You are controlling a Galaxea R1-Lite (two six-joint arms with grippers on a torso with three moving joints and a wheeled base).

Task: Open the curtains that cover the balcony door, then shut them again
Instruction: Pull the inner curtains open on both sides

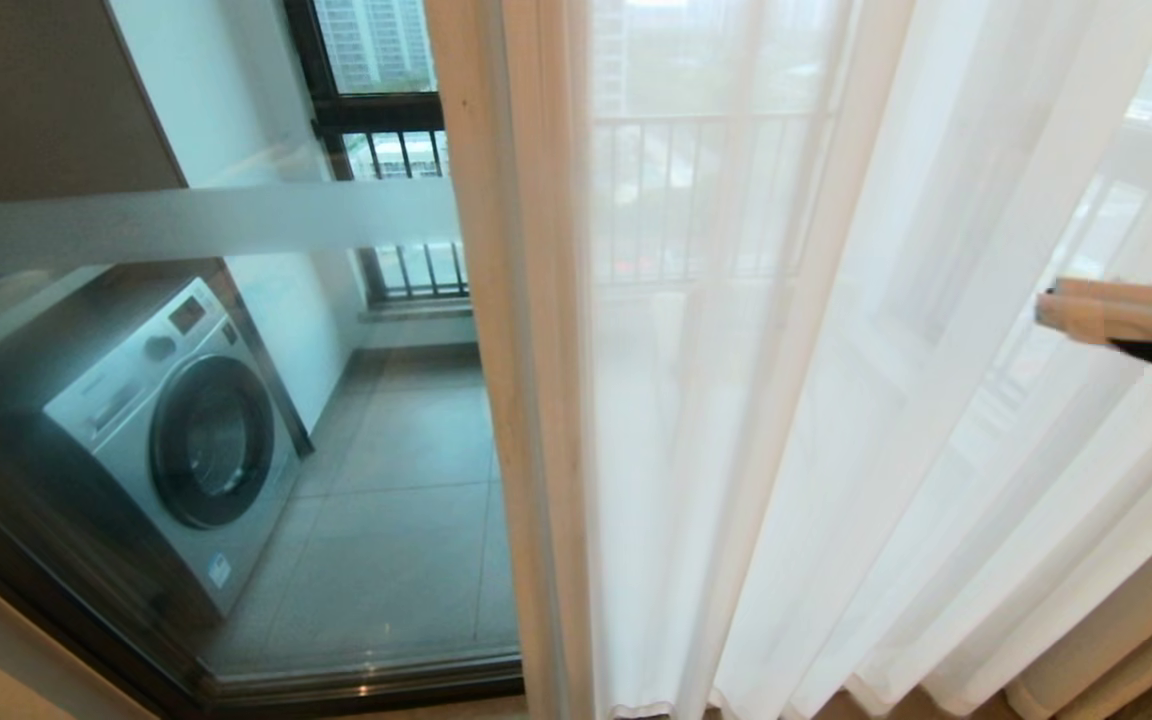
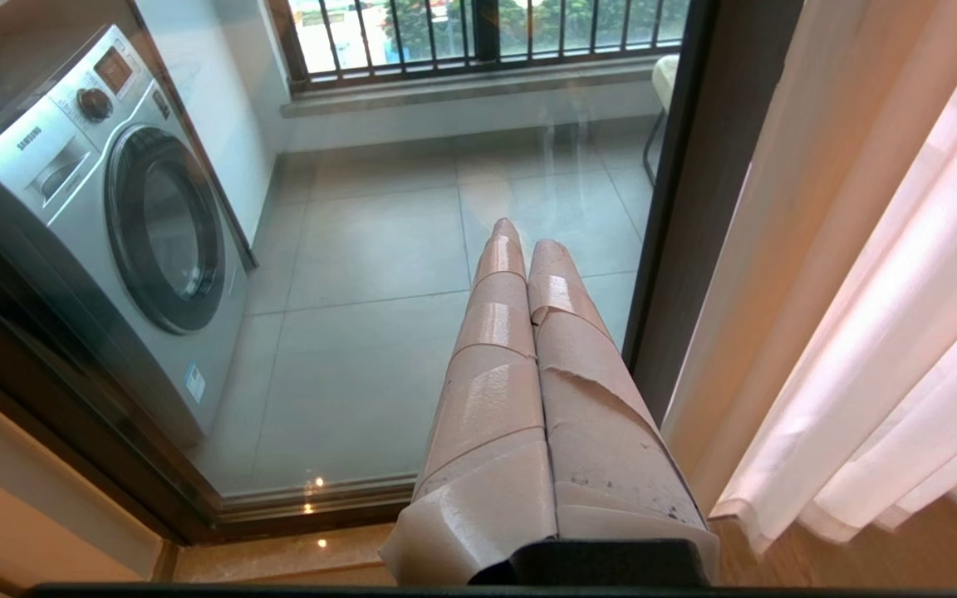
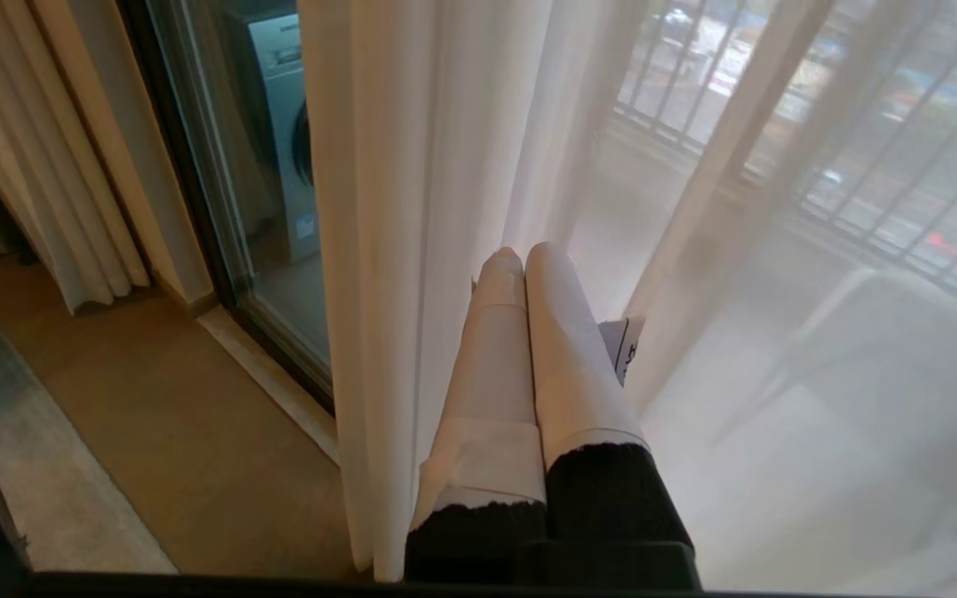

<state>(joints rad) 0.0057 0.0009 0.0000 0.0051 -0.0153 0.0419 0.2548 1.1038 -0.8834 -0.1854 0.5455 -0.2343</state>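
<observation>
The sheer white curtains [image 1: 836, 400] hang in long folds over the right part of the balcony door [image 1: 236, 450]. The door's left glass panel, with its frosted band [image 1: 186, 220], is uncovered. My right gripper [image 1: 1051, 308] reaches in from the right edge, level, in front of the curtains. In the right wrist view it [image 3: 520, 257] is shut with nothing between its taped fingers, its tips close to the folds [image 3: 379, 249]; I cannot tell whether they touch. My left gripper [image 2: 522, 237] is shut and empty, low before the glass, beside the dark door frame [image 2: 678, 208].
A silver washing machine [image 1: 176, 440] stands on the balcony behind the glass. Black railing bars [image 1: 406, 150] run along the balcony window. Thicker beige drapes [image 1: 1136, 640] hang at the far right, and more [image 3: 46, 166] hang left of the door.
</observation>
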